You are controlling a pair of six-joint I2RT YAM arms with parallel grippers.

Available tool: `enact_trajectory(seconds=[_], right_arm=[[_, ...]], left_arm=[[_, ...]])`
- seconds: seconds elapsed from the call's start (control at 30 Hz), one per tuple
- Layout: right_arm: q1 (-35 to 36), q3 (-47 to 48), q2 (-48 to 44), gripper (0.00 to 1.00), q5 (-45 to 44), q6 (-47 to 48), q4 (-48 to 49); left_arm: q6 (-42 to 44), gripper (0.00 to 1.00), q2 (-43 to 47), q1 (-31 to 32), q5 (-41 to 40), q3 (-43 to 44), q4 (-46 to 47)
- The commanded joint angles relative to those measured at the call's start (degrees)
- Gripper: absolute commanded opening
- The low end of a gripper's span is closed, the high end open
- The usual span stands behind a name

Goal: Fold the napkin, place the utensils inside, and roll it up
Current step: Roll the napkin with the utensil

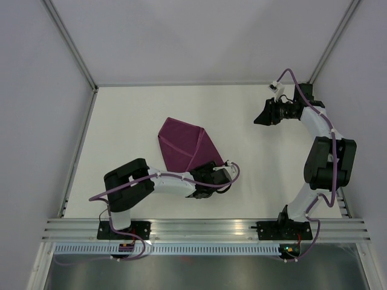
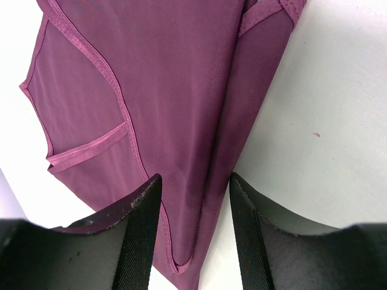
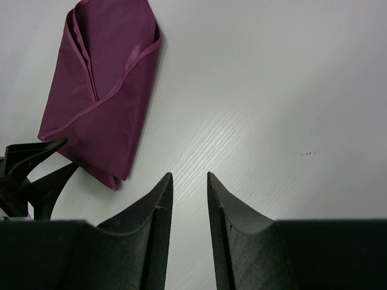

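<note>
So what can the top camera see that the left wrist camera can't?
Only the top camera shows the right gripper, off near the far right, and the whole folded napkin. Only the left wrist camera shows the napkin's stitched hems up close and a tiny red speck on the table. Both show the napkin, the white table and the open left gripper at its near corner.

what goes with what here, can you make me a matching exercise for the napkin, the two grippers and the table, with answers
Things
1. napkin
2. left gripper
3. right gripper
4. table

States
A. white
B. open, fingers either side of the cloth's near end
C. purple, folded, lying flat
D. partly open, nothing between its fingers, away from the cloth

Pairs: 1-C, 2-B, 3-D, 4-A
</note>
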State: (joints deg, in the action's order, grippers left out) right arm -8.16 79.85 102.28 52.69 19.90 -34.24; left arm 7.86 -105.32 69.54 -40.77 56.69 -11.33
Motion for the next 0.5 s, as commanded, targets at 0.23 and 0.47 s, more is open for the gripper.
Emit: enact_trajectory(seconds=[0.23, 0.47], right_arm=[[-0.19, -0.58, -1.56, 0.35, 0.66, 0.14, 1.45], [-0.19, -1.19, -1.82, 0.34, 0.57, 0.23, 2.07]], left_arm=[[-1.27, 0.47, -6.39, -2.3, 3.24, 1.06, -5.72], [-0.91, 0.36, -8.06, -3.35, 3.6, 2.02, -6.16]])
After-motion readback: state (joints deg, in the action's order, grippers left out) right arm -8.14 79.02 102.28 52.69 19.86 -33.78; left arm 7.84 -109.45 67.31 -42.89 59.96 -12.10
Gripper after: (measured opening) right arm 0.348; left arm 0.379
